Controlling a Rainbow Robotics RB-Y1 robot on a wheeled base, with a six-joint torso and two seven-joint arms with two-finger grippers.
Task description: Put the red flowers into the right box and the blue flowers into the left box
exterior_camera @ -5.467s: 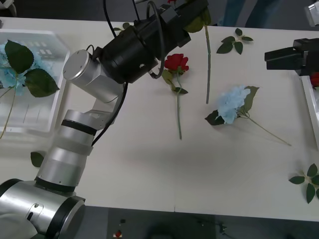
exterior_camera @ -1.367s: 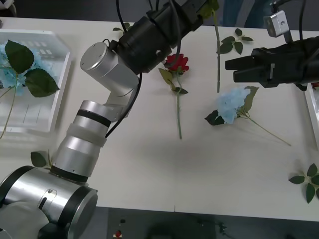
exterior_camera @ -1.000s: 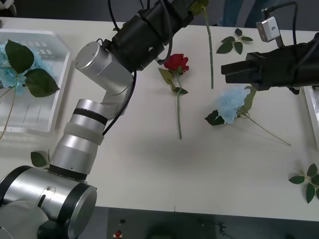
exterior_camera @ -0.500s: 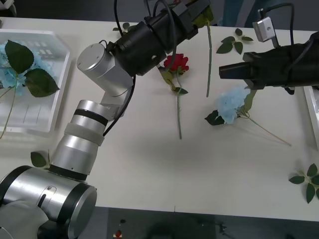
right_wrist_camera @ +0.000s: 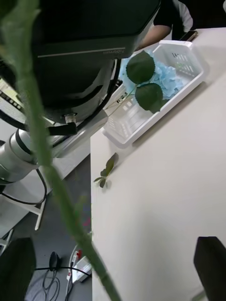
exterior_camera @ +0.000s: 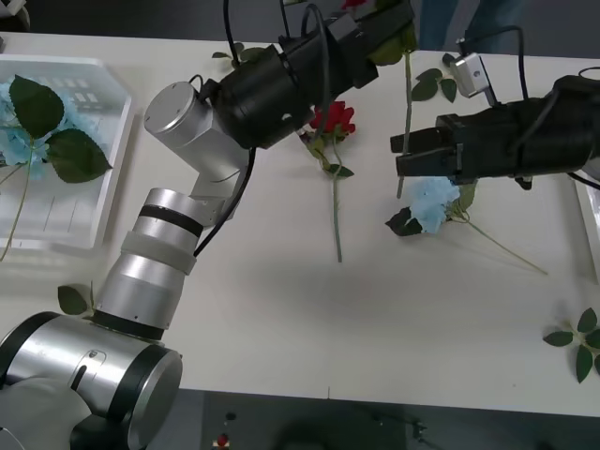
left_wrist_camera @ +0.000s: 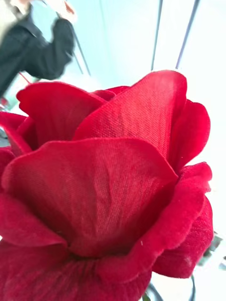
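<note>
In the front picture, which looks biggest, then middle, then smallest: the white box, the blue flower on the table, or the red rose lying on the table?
1. The white box looks biggest.
2. The blue flower comes next.
3. The red rose bloom looks smallest, though the arm hides part of it.

Your front view is evenly and softly lit from overhead: the pale worktop (exterior_camera: 281, 319) reads bright without glare, and the arms and flowers cast only faint, diffuse shadows on it. In your right wrist view, the green stem (right_wrist_camera: 47, 155) crossing close to the lens is blurred while the white tray (right_wrist_camera: 188, 70) beyond stays sharp. Your left wrist view has the red rose (left_wrist_camera: 103, 188) in crisp focus against a washed-out, overexposed background that is blurred.
</note>
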